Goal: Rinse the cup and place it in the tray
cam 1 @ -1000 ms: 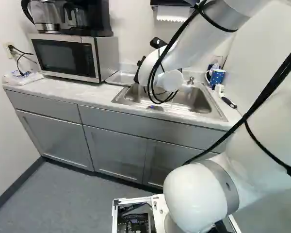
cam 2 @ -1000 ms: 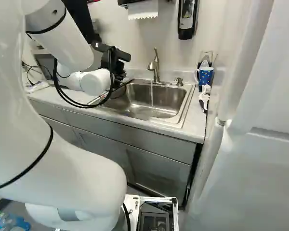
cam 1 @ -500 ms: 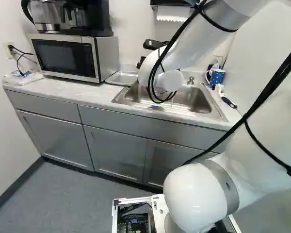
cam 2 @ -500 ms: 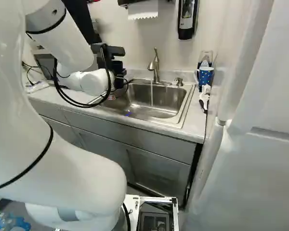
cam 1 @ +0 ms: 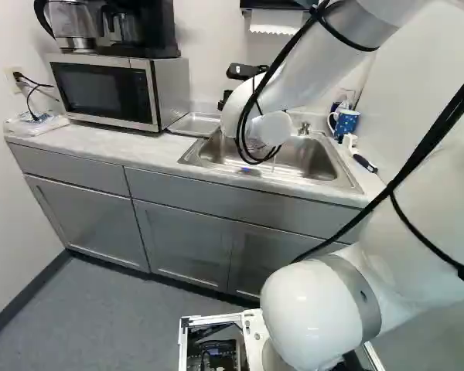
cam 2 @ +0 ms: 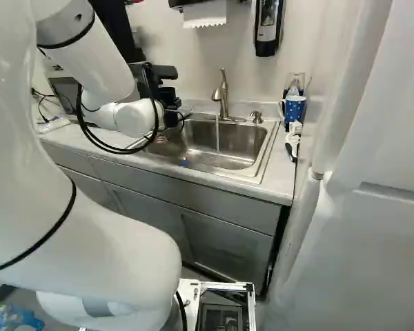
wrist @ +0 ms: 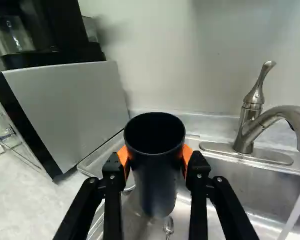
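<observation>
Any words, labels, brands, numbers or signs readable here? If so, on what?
No text is readable anywhere.
Wall dispenser: label too small and blurred to read.
Microwave: any markings too small to read.
Dark cup in the end effector: no print shows.
Blue mug: white spots, no readable print.

Black cup (wrist: pixel 157 180), faucet (wrist: pixel 246 131), tray (cam 1: pixel 195 124), microwave (cam 1: pixel 100 91) (one each)

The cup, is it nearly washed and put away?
Picking up looks done: the claw grips the dark cup between its orange pads. Water runs from the tap beside the cup, not into it, so I can't tell if it's rinsed. Left: set it in the tray beside the microwave.
</observation>
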Motion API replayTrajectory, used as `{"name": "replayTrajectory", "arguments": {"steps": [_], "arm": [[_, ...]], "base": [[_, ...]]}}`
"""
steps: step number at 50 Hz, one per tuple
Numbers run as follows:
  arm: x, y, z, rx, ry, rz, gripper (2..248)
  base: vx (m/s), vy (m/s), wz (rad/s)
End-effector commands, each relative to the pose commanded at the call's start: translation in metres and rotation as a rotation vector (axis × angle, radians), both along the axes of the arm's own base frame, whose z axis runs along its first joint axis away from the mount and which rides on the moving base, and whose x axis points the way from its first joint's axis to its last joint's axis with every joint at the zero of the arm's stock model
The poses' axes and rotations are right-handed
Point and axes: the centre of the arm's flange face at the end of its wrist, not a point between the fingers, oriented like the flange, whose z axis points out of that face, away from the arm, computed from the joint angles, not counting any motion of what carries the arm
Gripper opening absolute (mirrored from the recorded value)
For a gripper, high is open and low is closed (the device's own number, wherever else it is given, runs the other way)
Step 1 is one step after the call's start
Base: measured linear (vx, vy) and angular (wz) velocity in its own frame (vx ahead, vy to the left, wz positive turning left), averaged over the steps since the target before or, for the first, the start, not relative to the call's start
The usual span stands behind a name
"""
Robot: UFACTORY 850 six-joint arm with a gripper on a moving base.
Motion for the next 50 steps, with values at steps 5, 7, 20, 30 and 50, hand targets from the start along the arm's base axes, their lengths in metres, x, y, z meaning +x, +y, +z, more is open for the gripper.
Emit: {"name": "replayTrajectory", "arguments": {"steps": [5, 7, 20, 30, 50], "arm": [[0.000, 0.000, 0.000, -0.024, -0.003, 0.002, 122], [0.000, 0.000, 0.000, -0.040, -0.005, 0.004, 122], [0.000, 0.000, 0.000, -0.126, -0.016, 0.012, 122], [0.000, 0.000, 0.000, -0.126, -0.016, 0.012, 122], [0.025, 0.014, 0.001, -0.127, -0.012, 0.035, 122]], "base": [[0.000, 0.000, 0.000], [0.000, 0.000, 0.000], [0.000, 0.000, 0.000], [0.000, 0.000, 0.000], [0.000, 0.000, 0.000]]}}
